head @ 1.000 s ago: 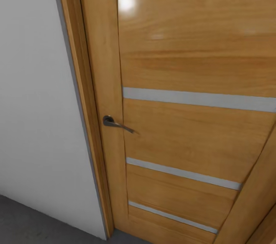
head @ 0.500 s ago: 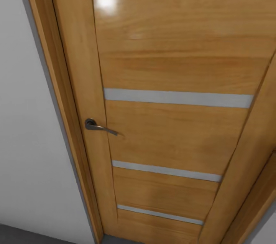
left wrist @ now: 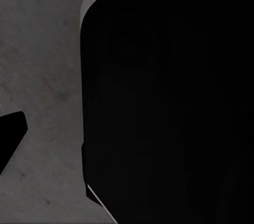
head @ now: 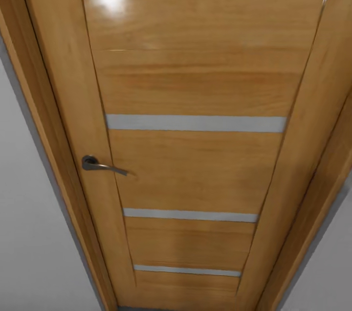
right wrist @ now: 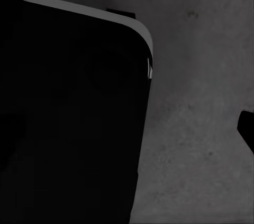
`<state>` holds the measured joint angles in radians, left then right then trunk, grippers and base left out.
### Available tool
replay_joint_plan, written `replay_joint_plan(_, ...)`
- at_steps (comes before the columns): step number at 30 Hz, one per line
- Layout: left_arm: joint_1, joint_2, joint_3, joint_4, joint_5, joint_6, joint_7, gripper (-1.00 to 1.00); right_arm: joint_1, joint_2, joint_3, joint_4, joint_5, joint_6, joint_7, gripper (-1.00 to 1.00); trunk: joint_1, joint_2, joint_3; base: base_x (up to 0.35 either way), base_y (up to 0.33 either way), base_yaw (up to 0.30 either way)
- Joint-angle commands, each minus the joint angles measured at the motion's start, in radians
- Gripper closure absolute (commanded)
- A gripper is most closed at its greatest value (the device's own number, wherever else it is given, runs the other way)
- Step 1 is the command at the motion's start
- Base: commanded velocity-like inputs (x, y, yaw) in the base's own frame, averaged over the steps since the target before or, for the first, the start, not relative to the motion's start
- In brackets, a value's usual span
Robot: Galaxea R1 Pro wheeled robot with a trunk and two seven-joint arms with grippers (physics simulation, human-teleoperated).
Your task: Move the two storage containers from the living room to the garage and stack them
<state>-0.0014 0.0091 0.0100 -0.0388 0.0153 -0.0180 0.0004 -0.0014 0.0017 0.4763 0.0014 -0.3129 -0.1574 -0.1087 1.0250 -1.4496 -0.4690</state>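
Grippers' jaw state cannot be told; wooden door (head: 195,86) with lever handle (head: 100,165) faces the head camera.

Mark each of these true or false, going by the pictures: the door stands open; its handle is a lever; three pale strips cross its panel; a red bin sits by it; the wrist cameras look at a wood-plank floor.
1. The wooden door stands open. False: it sits shut in its frame.
2. Its handle is a metal lever. True.
3. Three pale strips cross the panel. False: four are visible.
4. A red bin sits by the door. False: no bin is visible.
5. The wrist cameras look at wood planks. False: mottled grey concrete floor.
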Motion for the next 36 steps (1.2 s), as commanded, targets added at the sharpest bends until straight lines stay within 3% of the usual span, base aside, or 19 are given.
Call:
replay_joint_plan(1,0.000,0.000,0.001,0.000,0.002,-0.002,0.000,-1.00,0.000,0.000,0.008,0.000,-0.009,-0.003,-0.002,-1.00,0.000,0.000,-0.001,0.000,0.000,-0.251)
replay_joint_plan(14,0.000,0.000,0.001,0.000,0.002,-0.002,0.001,-1.00,0.000,0.000,0.008,0.000,-0.009,-0.003,-0.002,-1.00,0.000,0.000,-0.001,0.000,0.000,-0.232)
replay_joint_plan(36,0.000,0.000,0.001,-0.001,0.002,-0.002,0.001,-1.00,0.000,0.000,0.008,0.000,-0.008,-0.002,-0.002,-1.00,0.000,0.000,-0.001,0.000,0.000,-0.008)
